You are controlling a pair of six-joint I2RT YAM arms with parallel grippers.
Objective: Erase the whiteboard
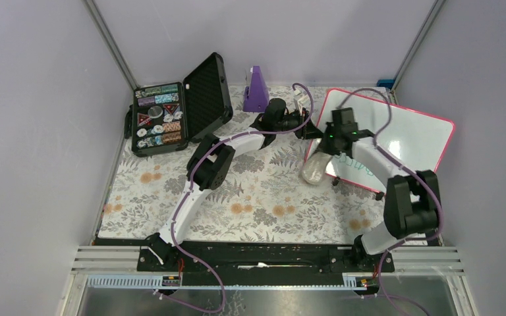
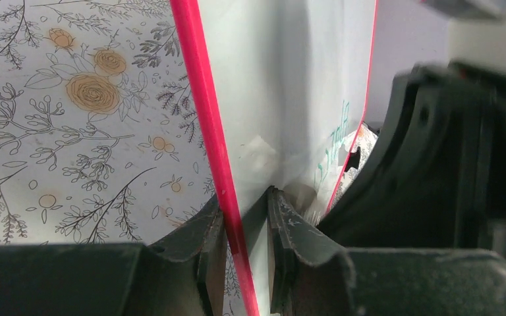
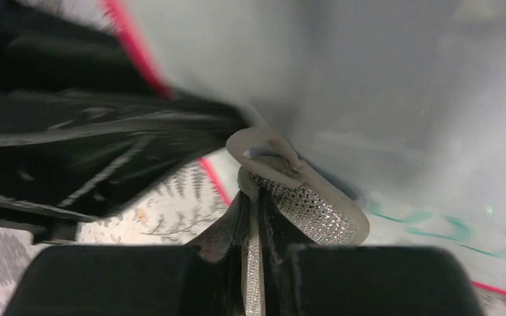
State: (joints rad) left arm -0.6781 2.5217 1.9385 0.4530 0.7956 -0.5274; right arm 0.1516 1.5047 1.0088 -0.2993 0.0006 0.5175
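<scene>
Lower centre, left wrist view: left end effector [image 2: 245, 230] pinched tight on the whiteboard [image 2: 277, 79] by its thin pink-red frame. Lower centre, right wrist view: right end effector [image 3: 257, 210] clamped on grey glittery sponge [image 3: 309, 204] at the board's face. Farther, right of centre overhead: glossy white, rounded corners, tilted over floral tabletop [image 1: 263, 197]. Green handwriting [image 3: 435, 220], unreadable.

Enclosed lab robot cell: plain walls [image 1: 33, 131], aluminium rails [image 1: 99, 253], floral-clothed table [image 1: 263, 197].
</scene>
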